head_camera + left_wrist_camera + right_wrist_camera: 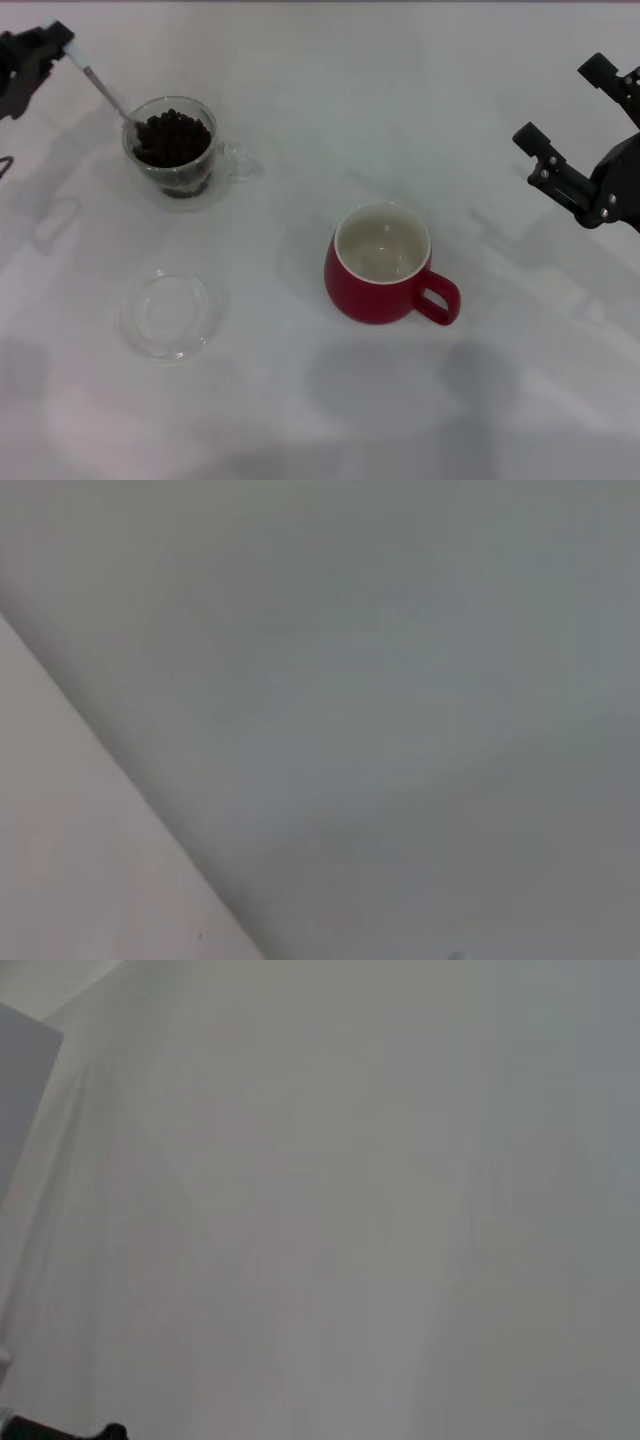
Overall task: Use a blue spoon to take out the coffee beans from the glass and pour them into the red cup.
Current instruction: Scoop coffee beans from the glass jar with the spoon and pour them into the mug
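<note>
At ten o'clock our left gripper has its jaws closed on the blue spoon, which slants toward four o'clock, its metal bowl dipped into the coffee beans heaped in the glass. A shallow clear dish lies at eight o'clock on the white desk. At centre we see the rounded red cup, cream inside and empty. At three o'clock our right gripper hangs with jaws apart.

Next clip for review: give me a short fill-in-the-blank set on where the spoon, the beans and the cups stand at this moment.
1. The left gripper holds the blue spoon, whose bowl dips into the ____.
2. The coffee beans all lie in the glass; the red cup is ____.
3. The right gripper hangs at the table's right with its fingers ____.
4. The clear dish lies on the ____ side of the red cup.

Missing words: glass; empty; open; left
</note>
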Action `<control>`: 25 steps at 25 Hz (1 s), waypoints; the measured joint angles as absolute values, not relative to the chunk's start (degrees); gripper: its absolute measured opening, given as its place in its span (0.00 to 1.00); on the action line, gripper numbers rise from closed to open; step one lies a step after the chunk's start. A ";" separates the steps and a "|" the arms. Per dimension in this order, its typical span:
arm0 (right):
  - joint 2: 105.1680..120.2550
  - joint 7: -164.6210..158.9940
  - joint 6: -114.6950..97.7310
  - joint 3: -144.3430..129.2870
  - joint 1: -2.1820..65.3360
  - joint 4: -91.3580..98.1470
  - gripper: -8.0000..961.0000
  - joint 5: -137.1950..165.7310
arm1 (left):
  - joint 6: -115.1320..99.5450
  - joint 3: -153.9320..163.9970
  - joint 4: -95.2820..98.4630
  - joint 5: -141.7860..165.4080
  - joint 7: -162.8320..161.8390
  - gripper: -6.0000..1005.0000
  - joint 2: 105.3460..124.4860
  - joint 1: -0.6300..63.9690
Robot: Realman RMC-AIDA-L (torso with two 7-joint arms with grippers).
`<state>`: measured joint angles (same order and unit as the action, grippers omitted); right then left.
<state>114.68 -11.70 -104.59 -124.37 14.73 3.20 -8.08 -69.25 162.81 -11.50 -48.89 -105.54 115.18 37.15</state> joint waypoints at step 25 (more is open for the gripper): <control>114.80 -11.28 -103.40 -123.39 18.26 3.50 0.88 -8.08 | -78.59 162.95 -6.91 -42.32 -106.47 0.13 114.99 41.38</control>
